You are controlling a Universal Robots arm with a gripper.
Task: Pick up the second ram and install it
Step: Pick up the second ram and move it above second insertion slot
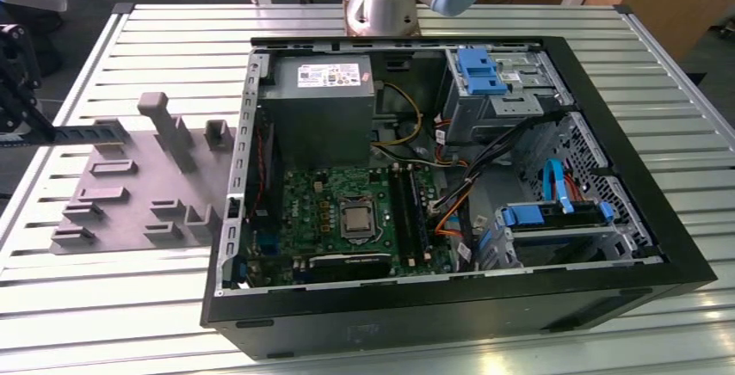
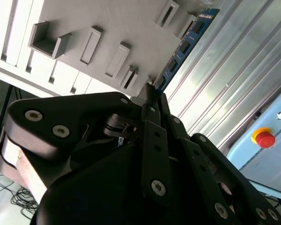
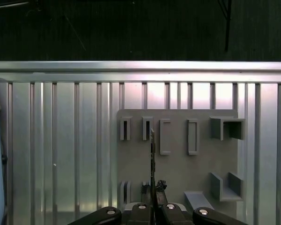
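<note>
Gripper [image 2: 150, 93] clamped on the second ram [image 2: 185, 44] - fingers pinch it near the middle and the blue board with black chips juts out beyond them. In the first wrist view the stick [image 3: 152, 154] shows edge-on against the grey slotted fixture [image 3: 178, 176], which lies on the slatted metal table [image 3: 61, 140]. Open computer case [image 1: 460, 177] sits beside the fixture in the exterior view.

The exterior view looks steeply down on the tabletop [image 1: 150, 306]. Both wrist views peer closely past the pincer [image 3: 152, 190] at its grey fixture [image 3: 178, 164].
</note>
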